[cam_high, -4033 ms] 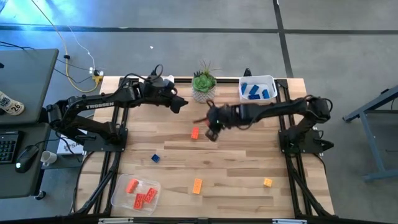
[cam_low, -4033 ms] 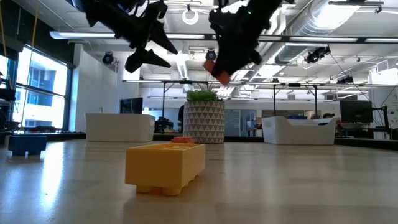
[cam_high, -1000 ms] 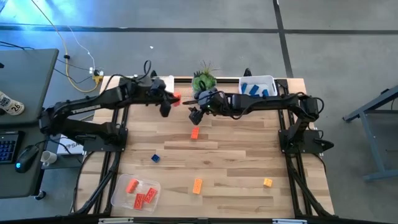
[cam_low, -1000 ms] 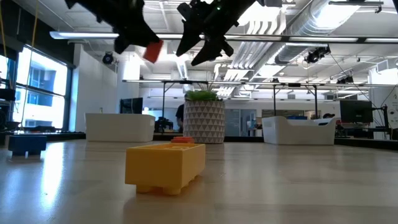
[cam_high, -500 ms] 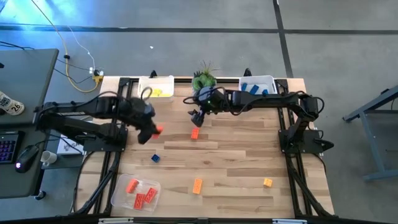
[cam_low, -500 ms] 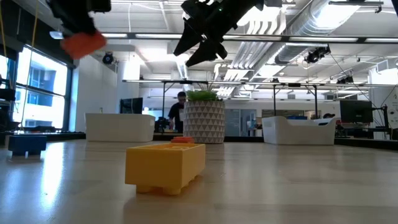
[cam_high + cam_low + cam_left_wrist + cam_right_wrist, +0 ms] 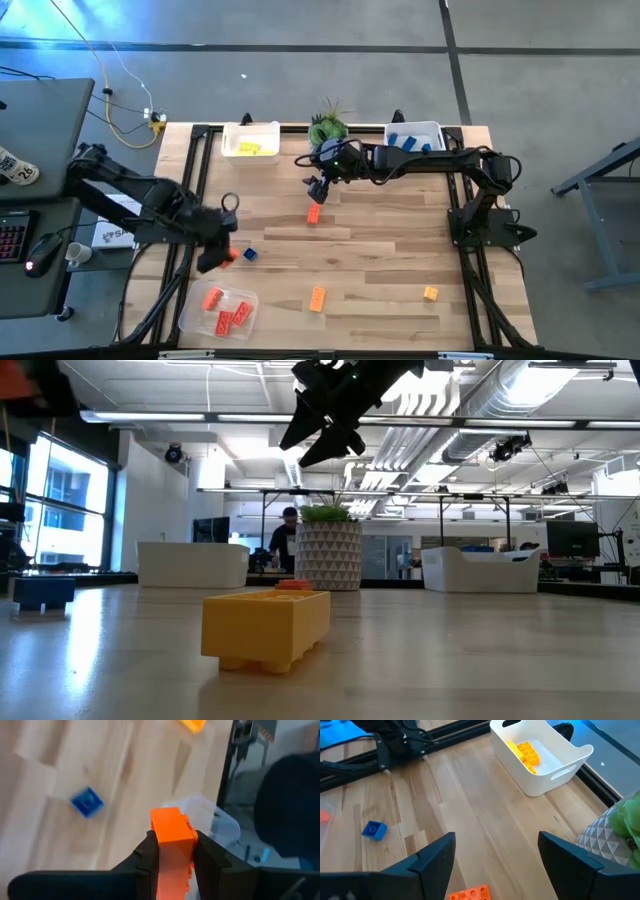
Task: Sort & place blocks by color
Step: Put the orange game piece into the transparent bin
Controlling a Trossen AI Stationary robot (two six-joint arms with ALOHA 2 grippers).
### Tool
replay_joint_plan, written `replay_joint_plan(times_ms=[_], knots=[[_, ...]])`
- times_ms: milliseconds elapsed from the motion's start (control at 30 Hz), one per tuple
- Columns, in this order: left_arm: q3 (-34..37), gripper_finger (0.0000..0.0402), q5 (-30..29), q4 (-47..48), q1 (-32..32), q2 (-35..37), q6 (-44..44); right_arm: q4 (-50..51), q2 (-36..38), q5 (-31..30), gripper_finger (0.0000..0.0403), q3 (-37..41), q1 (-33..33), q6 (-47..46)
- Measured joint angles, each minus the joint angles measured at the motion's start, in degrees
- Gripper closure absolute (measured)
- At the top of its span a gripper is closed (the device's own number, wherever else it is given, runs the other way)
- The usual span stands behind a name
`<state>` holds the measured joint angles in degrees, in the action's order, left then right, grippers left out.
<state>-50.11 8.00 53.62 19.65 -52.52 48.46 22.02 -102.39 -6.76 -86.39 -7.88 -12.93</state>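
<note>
Since a moment ago the left claw [image 7: 172, 857] has swung away from the back of the desk [image 7: 380, 260] toward its front-left area, carrying the red-orange brick [image 7: 171, 827] with it. Its fingers [image 7: 145, 860] are clamped on that brick — in the high view the brick [image 7: 228, 256] shows as a small orange spot at the claw tip [image 7: 215, 259], just beside a small blue brick [image 7: 249, 254] lying on the wood. Close in front of the claw sits a clear tray [image 7: 189, 312] at the front-left corner, holding three red-orange bricks [image 7: 226, 312].

Over by the back middle of the desk, the right claw [image 7: 316, 184] hangs above the surface with its fingers [image 7: 432, 857] spread wide and nothing between them — beneath it lies another red-orange brick [image 7: 314, 213]. Beside that claw stands a potted plant [image 7: 325, 130]. A white bin [image 7: 232, 151] at the back left contains yellow-orange bricks [image 7: 250, 148], and a second white bin [image 7: 437, 135] at the back right contains blue bricks [image 7: 408, 145]. Toward the front edge, two yellow-orange bricks lie loose and well apart: one [image 7: 317, 298] near the middle, one [image 7: 430, 293] off to the right.
</note>
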Motion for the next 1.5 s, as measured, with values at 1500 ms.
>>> replay_joint_plan(times_ms=[1500], knots=[[0.0, 0.0209, 10.5, -14.6, 22.1, -17.3, 21.9, 0.5, 0.0, 0.1, 0.0133, 0.0, -0.1, 3.0]])
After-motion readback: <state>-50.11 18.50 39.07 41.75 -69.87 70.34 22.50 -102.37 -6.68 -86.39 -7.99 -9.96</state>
